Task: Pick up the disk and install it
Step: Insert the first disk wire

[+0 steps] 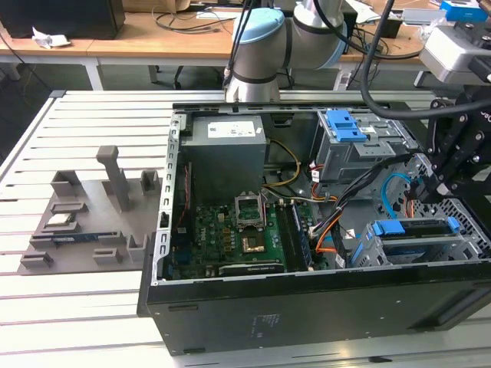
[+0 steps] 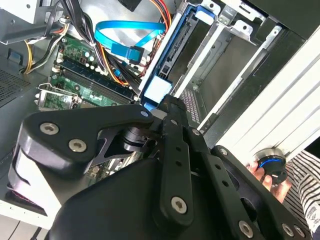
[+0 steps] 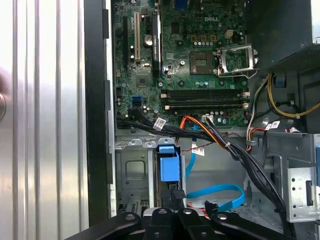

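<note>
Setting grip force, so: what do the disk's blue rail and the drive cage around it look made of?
Disk: its rail looks like moulded plastic, even bright blue, matte. Drive cage: likely bare sheet steel, dull grey sheen with punched holes and folded edges.

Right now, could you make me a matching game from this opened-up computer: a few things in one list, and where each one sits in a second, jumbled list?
Things:
1. disk
2. motherboard
3. grey tray
4. gripper

Places:
A. on the slatted table, outside the case, at the exterior view's left
B. on edge in the metal cage, at the exterior view's right
C. flat on the case floor, green
D. at the disk's blue end, over the cage

Pairs: 1-B, 2-C, 3-A, 4-D
</note>
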`<action>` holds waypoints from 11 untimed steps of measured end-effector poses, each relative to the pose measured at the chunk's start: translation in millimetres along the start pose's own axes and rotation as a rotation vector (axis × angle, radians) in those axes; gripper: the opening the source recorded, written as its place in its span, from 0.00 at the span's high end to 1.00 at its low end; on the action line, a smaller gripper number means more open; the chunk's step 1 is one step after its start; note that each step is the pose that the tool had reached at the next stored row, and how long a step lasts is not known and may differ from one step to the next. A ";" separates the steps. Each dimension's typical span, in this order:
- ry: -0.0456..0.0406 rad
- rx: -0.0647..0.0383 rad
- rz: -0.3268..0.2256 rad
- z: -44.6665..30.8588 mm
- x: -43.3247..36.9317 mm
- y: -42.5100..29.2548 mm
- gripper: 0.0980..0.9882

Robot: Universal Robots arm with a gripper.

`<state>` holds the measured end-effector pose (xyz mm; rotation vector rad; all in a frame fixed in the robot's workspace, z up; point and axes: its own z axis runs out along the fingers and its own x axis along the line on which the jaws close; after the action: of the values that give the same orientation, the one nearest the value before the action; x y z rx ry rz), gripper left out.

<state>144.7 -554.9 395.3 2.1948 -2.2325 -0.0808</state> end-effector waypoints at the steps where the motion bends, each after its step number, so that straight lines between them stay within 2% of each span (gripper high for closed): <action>1: 0.0004 -0.001 0.000 -0.1 -3.0 -8.7 0.99; 2: 0.0004 -0.001 0.000 0.1 -7.4 -17.7 0.99; 5: 0.0004 -0.002 0.000 1.3 -18.0 -30.6 0.99; 6: 0.0003 -0.002 0.000 2.1 -21.1 -33.2 0.99; 7: 0.0005 -0.002 0.000 5.1 -28.5 -38.0 0.99; 11: 0.0005 -0.003 0.000 14.1 -48.2 -46.8 0.99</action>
<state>191.7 -507.0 380.6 2.1930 -2.2310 -0.0833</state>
